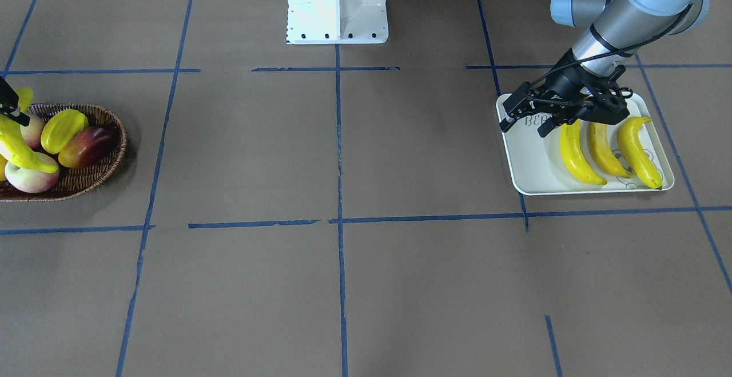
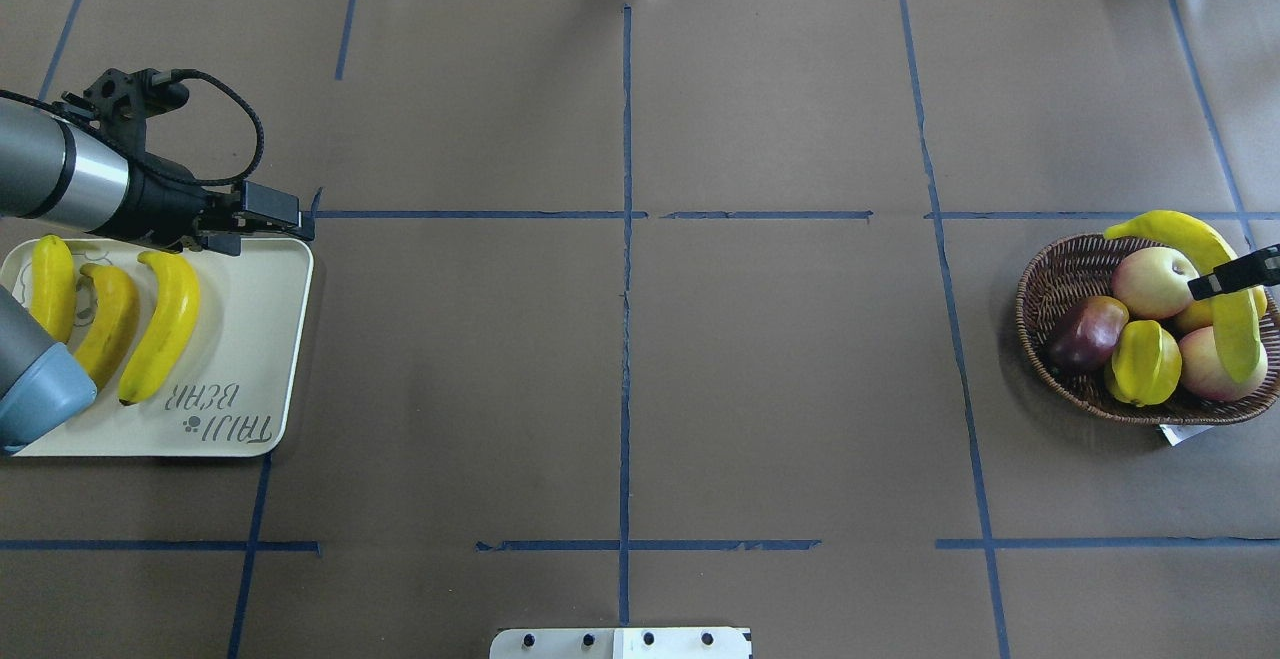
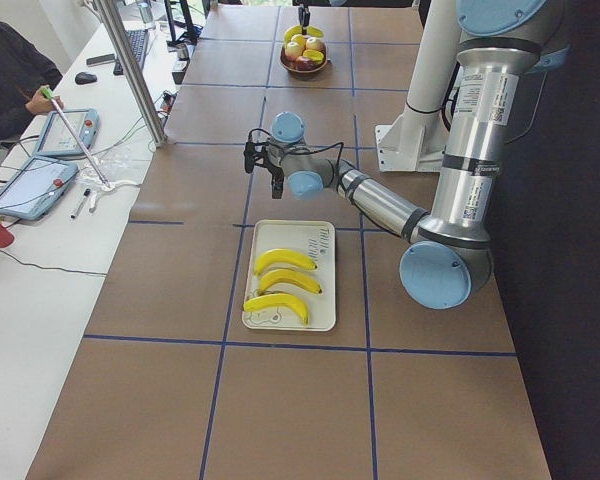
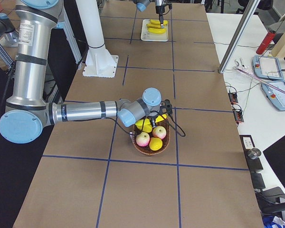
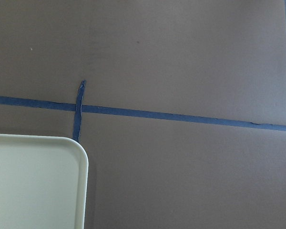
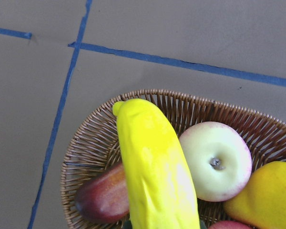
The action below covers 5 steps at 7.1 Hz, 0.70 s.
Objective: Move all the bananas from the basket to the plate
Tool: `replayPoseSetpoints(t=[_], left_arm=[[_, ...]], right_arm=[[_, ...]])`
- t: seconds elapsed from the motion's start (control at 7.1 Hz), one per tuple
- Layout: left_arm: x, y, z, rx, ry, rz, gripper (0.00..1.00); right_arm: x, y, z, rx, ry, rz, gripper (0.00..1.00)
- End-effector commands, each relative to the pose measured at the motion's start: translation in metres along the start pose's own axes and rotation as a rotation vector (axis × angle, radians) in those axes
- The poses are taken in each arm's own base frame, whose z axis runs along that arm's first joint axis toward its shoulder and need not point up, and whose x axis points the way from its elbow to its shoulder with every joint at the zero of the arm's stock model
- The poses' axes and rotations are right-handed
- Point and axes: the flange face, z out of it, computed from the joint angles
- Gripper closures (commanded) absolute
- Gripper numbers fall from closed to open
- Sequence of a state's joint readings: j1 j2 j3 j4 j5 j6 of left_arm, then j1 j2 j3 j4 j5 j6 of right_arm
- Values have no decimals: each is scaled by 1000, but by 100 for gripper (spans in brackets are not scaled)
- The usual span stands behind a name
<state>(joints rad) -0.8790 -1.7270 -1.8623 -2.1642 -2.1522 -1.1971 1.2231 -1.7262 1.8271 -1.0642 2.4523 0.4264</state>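
Three bananas lie side by side on the cream plate, also seen in the front view. My left gripper hovers over the plate's far corner, open and empty. The brown wicker basket stands at the far right. My right gripper is shut on the fourth banana and holds it just above the fruit in the basket; the banana hangs tilted across the basket.
The basket also holds pale pink apples, a dark red mango and a yellow-green star fruit. A white tag sticks out under the basket. The white robot base stands mid-table. Blue tape lines cross the brown surface.
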Motion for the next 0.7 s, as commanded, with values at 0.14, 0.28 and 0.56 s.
replayPoseSetpoints(t=[0.14, 0.28, 0.56], left_arm=[[76, -2, 18, -26, 88, -111, 0], [104, -2, 17, -31, 124, -162, 0], [155, -6, 2, -27, 200, -244, 0]], right_arm=[[-89, -67, -32, 77, -123, 99, 100], [-141, -83, -30, 78, -161, 141, 100], [-251, -112, -7, 129, -197, 215, 99]])
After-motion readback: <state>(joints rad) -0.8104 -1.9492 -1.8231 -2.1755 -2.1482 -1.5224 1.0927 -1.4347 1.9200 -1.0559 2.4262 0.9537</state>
